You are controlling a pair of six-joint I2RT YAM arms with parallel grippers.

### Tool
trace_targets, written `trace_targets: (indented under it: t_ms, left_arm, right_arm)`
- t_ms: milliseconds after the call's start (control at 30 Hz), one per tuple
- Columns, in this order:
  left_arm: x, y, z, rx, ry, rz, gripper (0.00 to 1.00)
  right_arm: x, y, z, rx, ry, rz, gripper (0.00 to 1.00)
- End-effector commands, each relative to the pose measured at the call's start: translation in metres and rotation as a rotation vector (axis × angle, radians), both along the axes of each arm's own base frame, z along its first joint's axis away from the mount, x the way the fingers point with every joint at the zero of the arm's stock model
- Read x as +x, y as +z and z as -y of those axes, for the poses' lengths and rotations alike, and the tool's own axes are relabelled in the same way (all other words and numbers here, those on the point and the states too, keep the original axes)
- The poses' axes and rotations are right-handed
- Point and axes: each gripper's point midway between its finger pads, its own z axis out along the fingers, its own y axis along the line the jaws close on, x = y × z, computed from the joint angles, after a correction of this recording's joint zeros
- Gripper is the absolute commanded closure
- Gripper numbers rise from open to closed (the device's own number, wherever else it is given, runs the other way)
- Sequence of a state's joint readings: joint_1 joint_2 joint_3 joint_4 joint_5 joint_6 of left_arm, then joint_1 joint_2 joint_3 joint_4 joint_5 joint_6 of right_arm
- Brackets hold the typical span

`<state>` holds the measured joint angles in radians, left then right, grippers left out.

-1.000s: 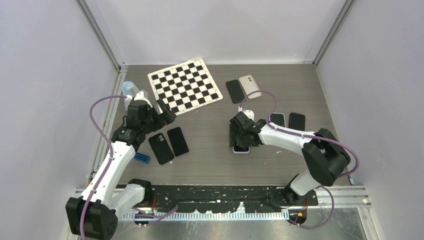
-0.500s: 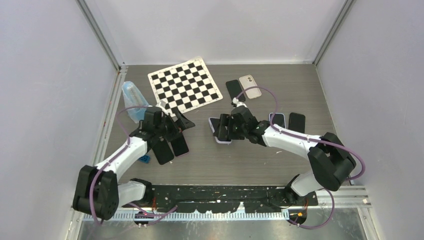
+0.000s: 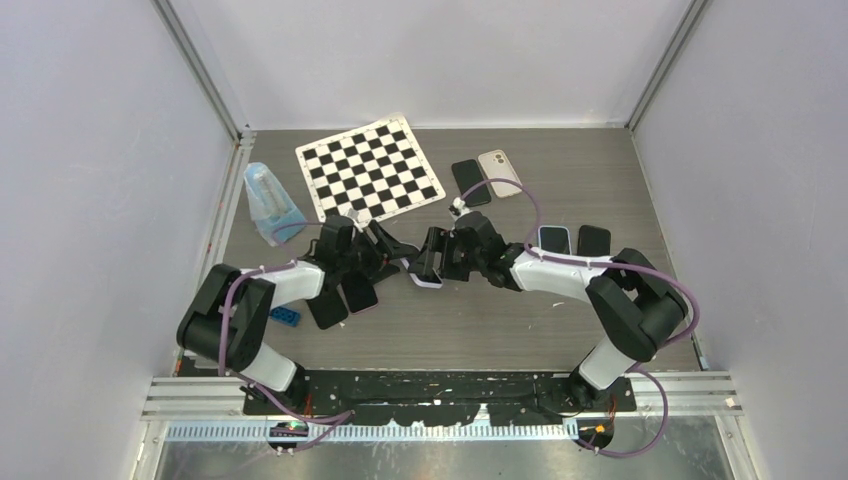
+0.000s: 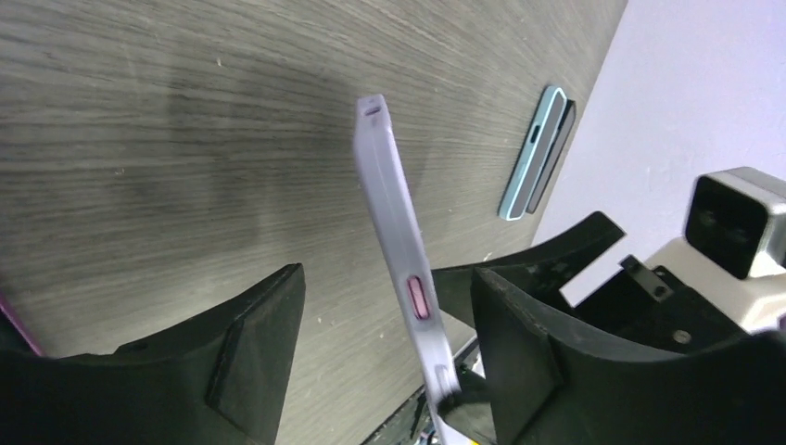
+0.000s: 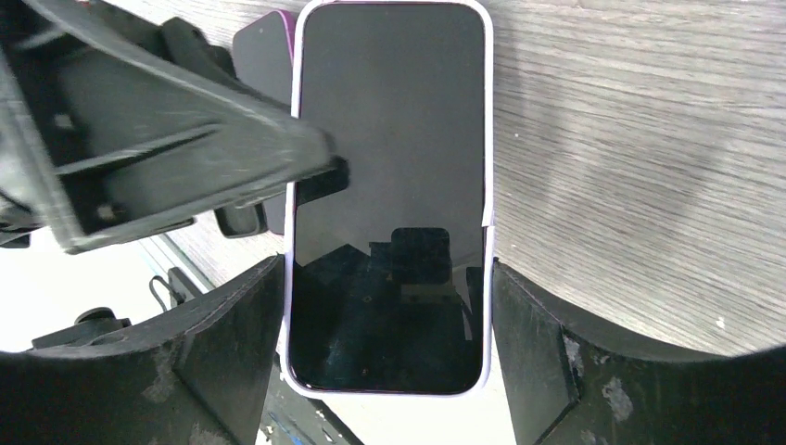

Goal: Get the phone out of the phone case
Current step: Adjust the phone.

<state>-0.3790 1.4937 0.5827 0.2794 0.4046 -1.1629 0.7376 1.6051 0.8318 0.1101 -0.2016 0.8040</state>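
The phone (image 5: 389,167), dark screen up, sits in a lilac phone case (image 5: 290,278). My right gripper (image 5: 387,306) is shut across its width, and both pads press the case's long sides. It hangs above the table (image 3: 424,274) at mid-table. My left gripper (image 4: 389,297) is open and straddles the case, seen edge-on (image 4: 397,222) with a pink side button. Its right finger (image 4: 519,343) stands close to the case and the left finger (image 4: 250,352) well off. In the top view the left gripper (image 3: 398,258) faces the right gripper (image 3: 436,258).
A checkerboard mat (image 3: 369,171) and a clear bag (image 3: 268,200) lie at the back left. Two dark phones (image 3: 345,298) and a blue brick (image 3: 284,316) lie under the left arm. More phones lie at the back (image 3: 484,176) and right (image 3: 574,240).
The right gripper has carried the cased phone left and off the table. The left arm has swung right to meet it, and its jaws have narrowed around the case's edge.
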Motion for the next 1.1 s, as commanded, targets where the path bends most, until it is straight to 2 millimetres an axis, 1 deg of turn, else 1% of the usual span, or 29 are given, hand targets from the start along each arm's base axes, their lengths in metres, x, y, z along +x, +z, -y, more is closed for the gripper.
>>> trace_targets:
  t_ms: [0, 33, 133, 267, 433, 500, 533, 567, 600, 633, 667, 700, 733, 767, 800, 833, 867, 900, 933, 1067]
  left_arm:
    - [0.015, 0.011, 0.014, -0.073, 0.018, 0.029, 0.39]
    - [0.015, 0.009, 0.015, -0.068, 0.020, 0.021, 0.44]
    - [0.016, 0.005, 0.020, -0.067, 0.012, 0.003, 0.52]
    - [0.016, 0.000, 0.024, -0.065, 0.008, -0.016, 0.60]
    - [0.017, 0.001, 0.028, -0.073, -0.007, -0.017, 0.86]
    - [0.018, 0.004, 0.028, -0.072, -0.013, -0.002, 0.98]
    - [0.019, 0.005, 0.029, -0.070, -0.017, 0.008, 1.00]
    - [0.020, 0.007, 0.029, -0.067, -0.022, 0.018, 1.00]
    - [0.021, 0.010, 0.030, -0.066, -0.031, 0.035, 1.00]
    - [0.022, 0.013, 0.030, -0.067, -0.042, 0.056, 1.00]
    - [0.023, 0.017, 0.031, -0.070, -0.058, 0.079, 1.00]
    - [0.025, 0.022, 0.032, -0.073, -0.071, 0.102, 1.00]
    - [0.026, 0.028, 0.032, -0.076, -0.086, 0.125, 1.00]
    - [0.027, 0.032, 0.032, -0.074, -0.103, 0.147, 1.00]
    - [0.028, 0.038, 0.032, -0.075, -0.116, 0.168, 1.00]
    - [0.029, 0.045, 0.032, -0.079, -0.133, 0.192, 1.00]
    - [0.030, 0.053, 0.033, -0.086, -0.155, 0.222, 1.00]
    - [0.030, 0.062, 0.033, -0.091, -0.170, 0.252, 1.00]
    - [0.031, 0.072, 0.033, -0.095, -0.191, 0.290, 1.00]
    - [0.029, 0.120, 0.033, -0.089, -0.277, 0.470, 1.00]
  right_arm:
    - [0.013, 0.042, -0.025, 0.146, 0.039, 0.102, 0.52]
    - [0.013, 0.042, -0.025, 0.147, 0.042, 0.104, 0.52]
    - [0.013, 0.043, -0.027, 0.150, 0.053, 0.112, 0.52]
    - [0.012, 0.041, -0.029, 0.143, 0.067, 0.119, 0.52]
    - [0.013, 0.037, -0.032, 0.135, 0.073, 0.105, 0.52]
    - [0.012, 0.034, -0.031, 0.123, 0.074, 0.094, 0.48]
    - [0.012, 0.035, -0.030, 0.120, 0.073, 0.093, 0.39]
    - [0.011, 0.034, -0.028, 0.113, 0.073, 0.088, 0.33]
    - [0.009, 0.037, -0.028, 0.117, 0.084, 0.095, 0.24]
    - [0.007, 0.039, -0.026, 0.125, 0.093, 0.098, 0.21]
    - [0.005, 0.049, -0.026, 0.142, 0.107, 0.120, 0.17]
    - [0.004, 0.050, -0.023, 0.147, 0.111, 0.130, 0.15]
    - [0.003, 0.061, -0.021, 0.166, 0.118, 0.150, 0.14]
    - [0.003, 0.062, -0.017, 0.167, 0.115, 0.156, 0.13]
    - [0.001, 0.071, -0.013, 0.181, 0.114, 0.172, 0.12]
    - [0.004, 0.074, -0.008, 0.183, 0.105, 0.181, 0.12]
    - [0.003, 0.084, -0.005, 0.201, 0.105, 0.198, 0.12]
    - [0.007, 0.087, 0.003, 0.209, 0.090, 0.206, 0.12]
    - [0.004, 0.097, 0.006, 0.233, 0.093, 0.228, 0.12]
    - [0.010, 0.126, 0.033, 0.296, 0.037, 0.306, 0.13]
